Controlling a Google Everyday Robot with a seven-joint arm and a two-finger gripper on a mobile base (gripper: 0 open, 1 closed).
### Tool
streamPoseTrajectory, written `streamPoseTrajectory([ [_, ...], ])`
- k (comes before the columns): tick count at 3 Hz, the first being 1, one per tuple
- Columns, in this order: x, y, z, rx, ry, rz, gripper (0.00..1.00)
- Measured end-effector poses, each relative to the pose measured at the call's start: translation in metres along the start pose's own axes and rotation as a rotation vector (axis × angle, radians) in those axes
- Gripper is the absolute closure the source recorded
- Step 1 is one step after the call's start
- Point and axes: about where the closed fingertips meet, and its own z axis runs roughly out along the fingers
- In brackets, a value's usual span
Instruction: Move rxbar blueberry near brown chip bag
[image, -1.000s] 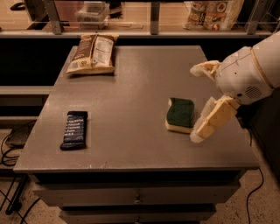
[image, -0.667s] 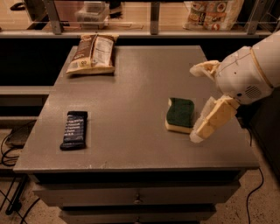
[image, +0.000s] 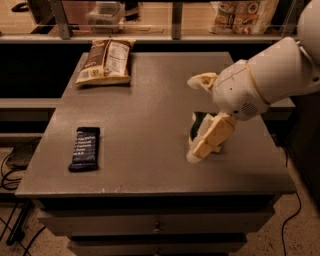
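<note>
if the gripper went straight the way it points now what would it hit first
Likely the sponge on the table, right between the fingers of the open gripper. Depth is unclear; if it clears that, bare tabletop comes next.

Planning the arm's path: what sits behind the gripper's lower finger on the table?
A green sponge, only partly showing; the rest is covered by the finger. The open gripper hangs low over the table, far from both snacks.

One camera looks down from above the near side of the table (image: 150, 130), facing the far shelf (image: 150, 38). The gripper (image: 192, 120) hangs at right, fingers apart.
</note>
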Motion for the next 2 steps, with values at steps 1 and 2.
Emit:
streamPoseTrajectory([
  [1,-0.01,-0.001,0.03,-0.015,-0.038,-0.008,0.0],
  [2,-0.017,0.0,0.061,-0.04,-0.065,-0.001,0.0],
])
